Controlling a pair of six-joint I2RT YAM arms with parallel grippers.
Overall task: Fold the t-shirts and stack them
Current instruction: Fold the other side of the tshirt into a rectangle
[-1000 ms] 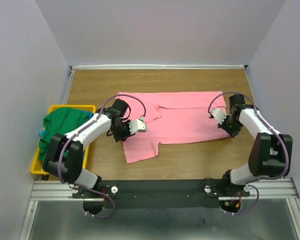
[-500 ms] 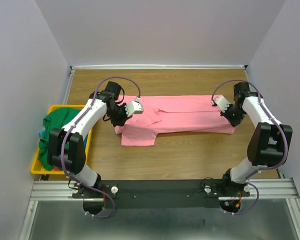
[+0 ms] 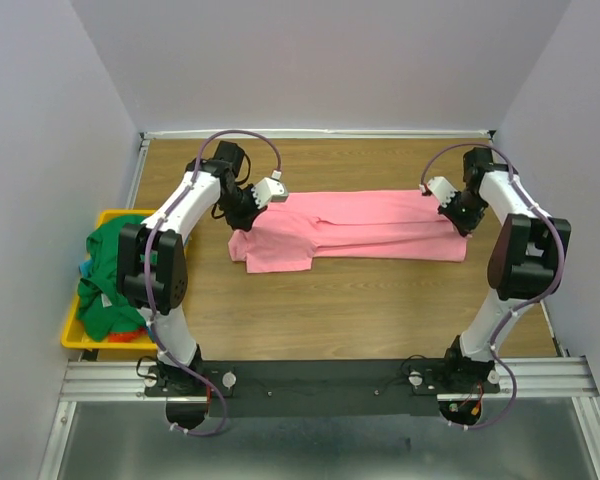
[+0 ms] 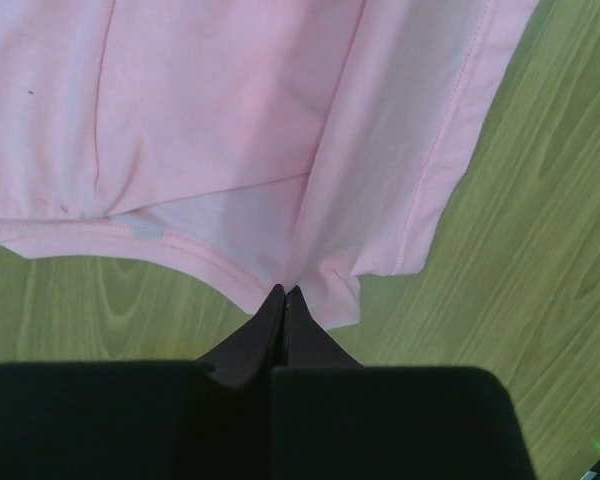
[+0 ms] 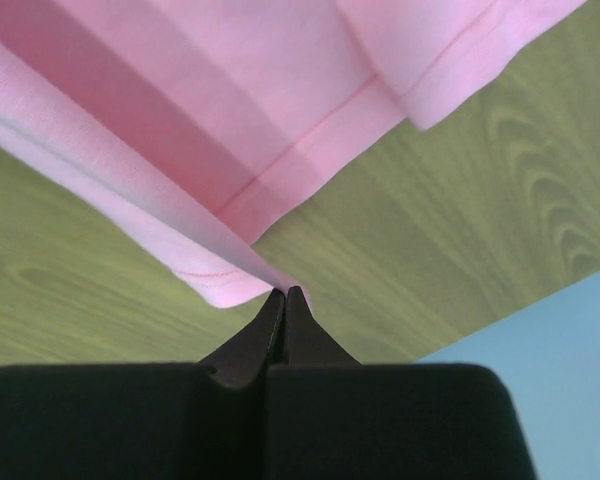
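One wood table (image 3: 380,310) fills most of the top view, w/ both arms reaching to its far half.

Pink t-shirt (image 3: 360,225) comes next in size. It is partly lifted by both grippers, folded lengthwise into a long narrow band running L to R, mid-to-far part of the board. Its L end is wider, w/ a sleeve flap sticking toward the near side. In the wrist views, double layers and stitched hems show (image 4: 230,130) (image 5: 230,110).

Yellow bin (image 3: 72,335) sits at the table's L edge, well apart from the pink shirt. Inside it is a green t-shirt (image 3: 105,270), bunched and heaped above the rim. A blue bit (image 3: 86,268) peeks out at the bin's L side and an orange bit (image 3: 130,337) under the green at the near corner. A pale fleck (image 3: 107,298) on the green is too small to read.

L gripper (image 4: 283,292) has its tips pressed together, pinching the pink shirt's hem edge at the L end, by the sleeve.

R gripper (image 5: 283,292) is likewise clamped, tips nipping the folded hem corner at the R end.
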